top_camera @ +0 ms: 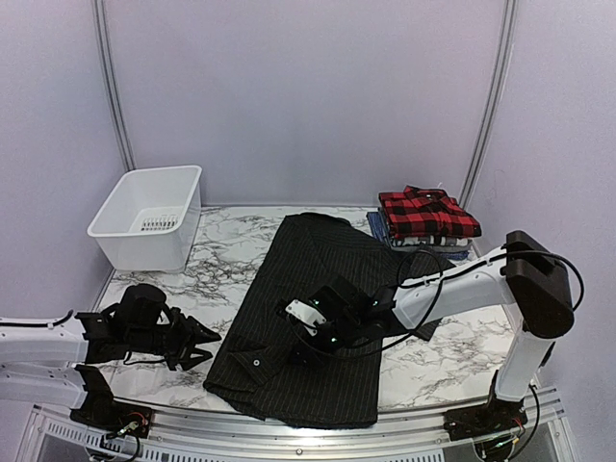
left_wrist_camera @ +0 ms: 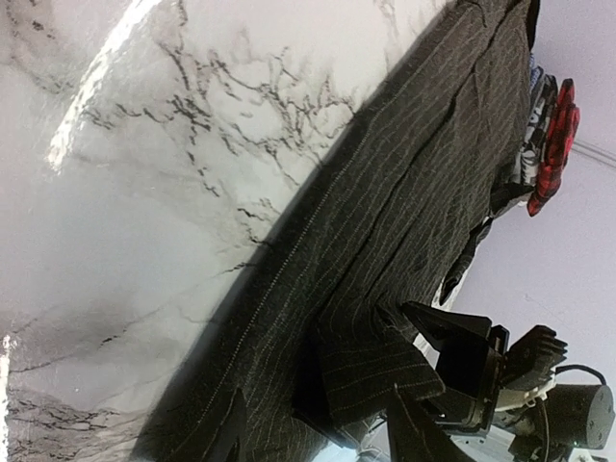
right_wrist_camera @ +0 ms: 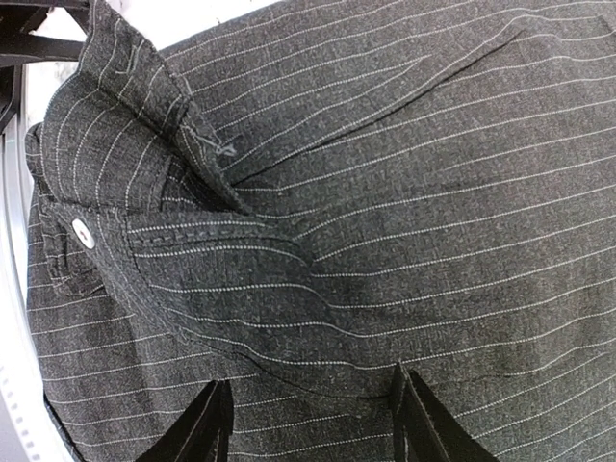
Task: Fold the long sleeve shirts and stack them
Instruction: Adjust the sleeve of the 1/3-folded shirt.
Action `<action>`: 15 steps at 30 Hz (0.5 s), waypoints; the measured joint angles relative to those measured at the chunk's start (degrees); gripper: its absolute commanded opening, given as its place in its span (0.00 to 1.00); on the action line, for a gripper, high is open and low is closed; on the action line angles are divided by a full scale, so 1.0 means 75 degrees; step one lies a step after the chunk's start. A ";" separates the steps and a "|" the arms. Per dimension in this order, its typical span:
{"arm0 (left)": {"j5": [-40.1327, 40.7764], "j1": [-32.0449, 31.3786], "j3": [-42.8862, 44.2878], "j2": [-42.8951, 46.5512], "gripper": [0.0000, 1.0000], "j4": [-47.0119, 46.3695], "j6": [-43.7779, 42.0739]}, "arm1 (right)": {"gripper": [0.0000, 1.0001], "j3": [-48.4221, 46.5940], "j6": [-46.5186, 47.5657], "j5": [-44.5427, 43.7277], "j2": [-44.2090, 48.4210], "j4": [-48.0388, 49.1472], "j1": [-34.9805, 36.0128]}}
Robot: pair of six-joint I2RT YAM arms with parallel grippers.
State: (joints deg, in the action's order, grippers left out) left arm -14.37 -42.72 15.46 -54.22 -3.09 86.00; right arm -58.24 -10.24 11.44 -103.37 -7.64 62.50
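Observation:
A large black pinstriped shirt [top_camera: 322, 289] lies spread across the middle of the marble table. It also shows in the left wrist view [left_wrist_camera: 385, 221] and fills the right wrist view [right_wrist_camera: 385, 192]. My right gripper [top_camera: 306, 329] hovers low over the shirt's lower middle, open, with its fingertips [right_wrist_camera: 412, 423] apart over a rumpled cuff with a white button [right_wrist_camera: 83, 233]. My left gripper [top_camera: 204, 345] is open and empty over bare marble, just left of the shirt's lower-left edge. A red-and-black plaid shirt [top_camera: 423, 214] tops a folded stack at the back right, with blue and greyish checked shirts [top_camera: 416, 241] beneath.
A white plastic bin [top_camera: 149, 217] stands at the back left. Bare marble table [top_camera: 221, 260] lies between the bin and the shirt. The table's front rail [top_camera: 289, 438] runs just below the shirt's hem. Grey walls close in the back and sides.

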 measured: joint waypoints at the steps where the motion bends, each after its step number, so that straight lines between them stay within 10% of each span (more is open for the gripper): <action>1: 0.0009 0.0000 0.0012 -0.0117 0.50 -0.0064 0.0038 | 0.52 0.0000 -0.0003 -0.0009 0.0003 0.0000 0.0000; 15: -0.0160 -0.0117 0.0644 -0.1530 0.42 -0.0807 0.0335 | 0.52 0.0204 -0.0041 -0.0242 0.0318 0.0038 0.0000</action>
State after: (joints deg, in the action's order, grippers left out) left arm -15.57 -43.59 20.29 -65.69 -9.15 88.51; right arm -56.71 -10.55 9.63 -100.99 -7.35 62.50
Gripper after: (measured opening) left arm 0.428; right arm 0.517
